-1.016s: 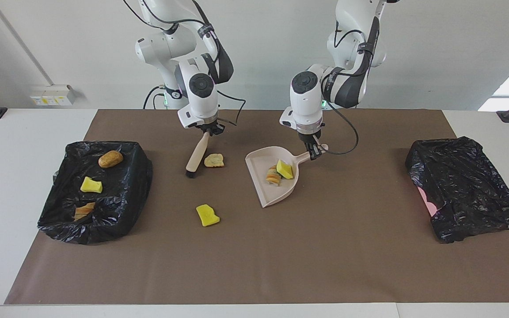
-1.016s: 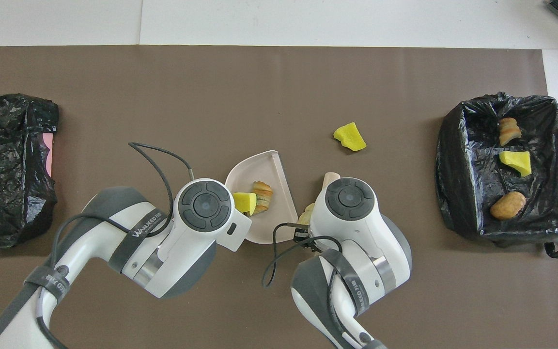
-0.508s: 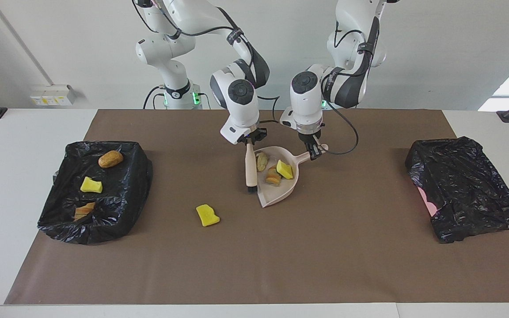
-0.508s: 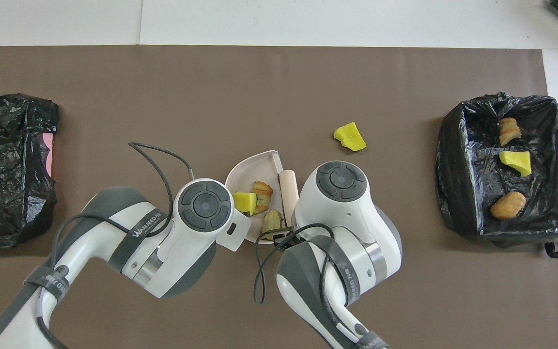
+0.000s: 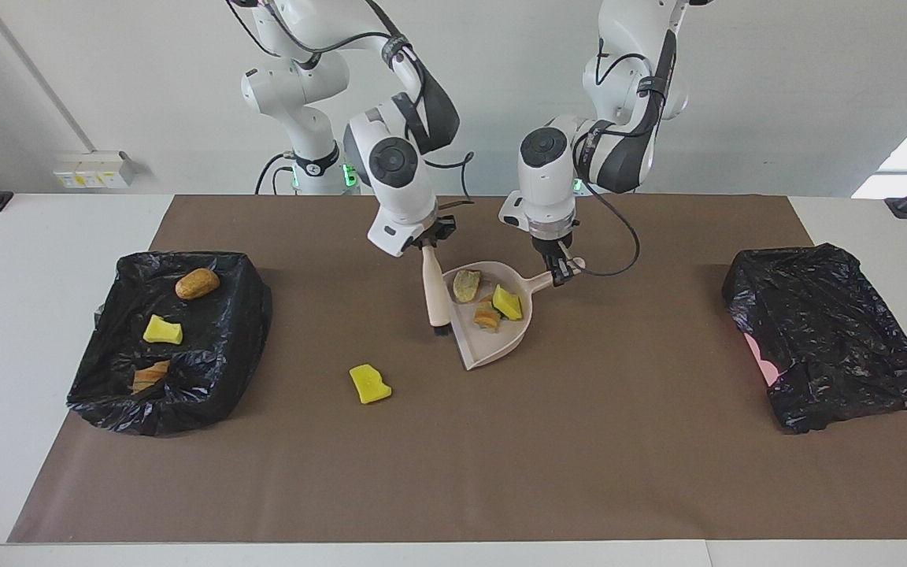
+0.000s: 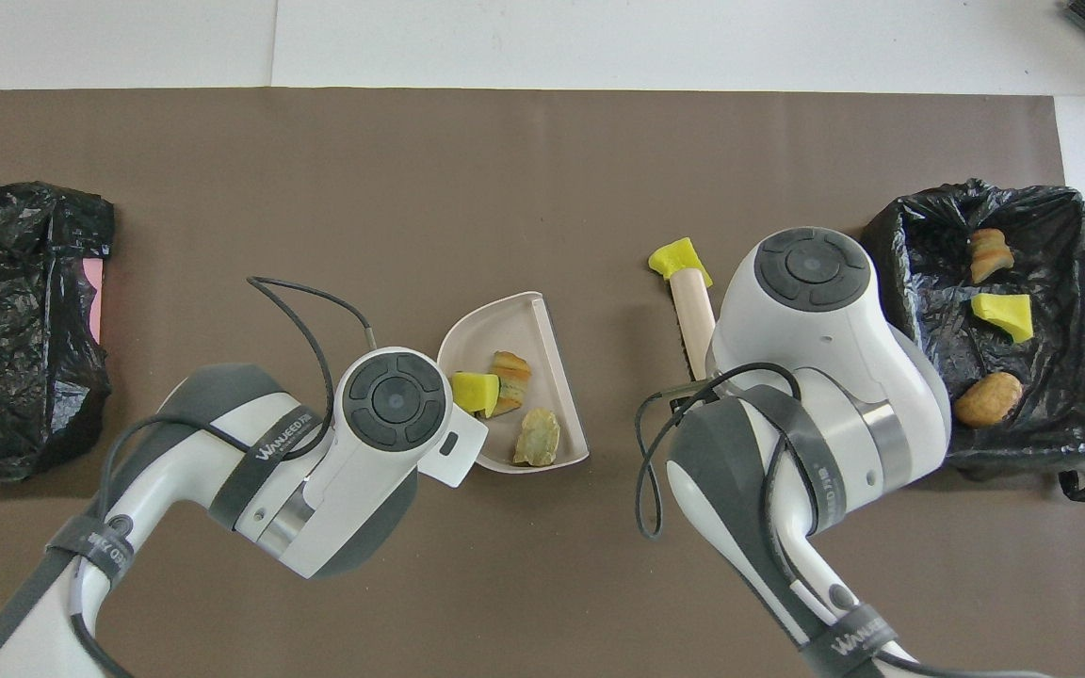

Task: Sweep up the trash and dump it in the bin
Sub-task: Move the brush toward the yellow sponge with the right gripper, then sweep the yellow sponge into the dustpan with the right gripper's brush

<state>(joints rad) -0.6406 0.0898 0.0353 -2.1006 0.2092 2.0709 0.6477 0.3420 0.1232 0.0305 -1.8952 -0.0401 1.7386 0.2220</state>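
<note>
My left gripper (image 5: 560,273) is shut on the handle of the beige dustpan (image 5: 493,350), which rests on the brown mat. Three trash chunks lie in the pan: a tan one (image 5: 466,285), an orange-brown one (image 5: 487,314) and a yellow one (image 5: 507,302). My right gripper (image 5: 428,246) is shut on the brush (image 5: 434,288) and holds it bristles down, well above the mat beside the pan's open edge. A loose yellow chunk (image 5: 369,383) lies on the mat farther from the robots. The overhead view shows the pan (image 6: 491,325), brush (image 6: 693,306) and loose chunk (image 6: 677,257).
A black-lined bin (image 5: 253,299) at the right arm's end holds three chunks: tan (image 5: 197,283), yellow (image 5: 162,331), orange-brown (image 5: 150,376). It also shows in the overhead view (image 6: 882,311). A second black-lined bin (image 5: 823,339) stands at the left arm's end.
My right gripper swept the tan chunk into the dustpan with the brush, then lifted the brush and drew it back toward the right arm's end. The dustpan stayed put.
</note>
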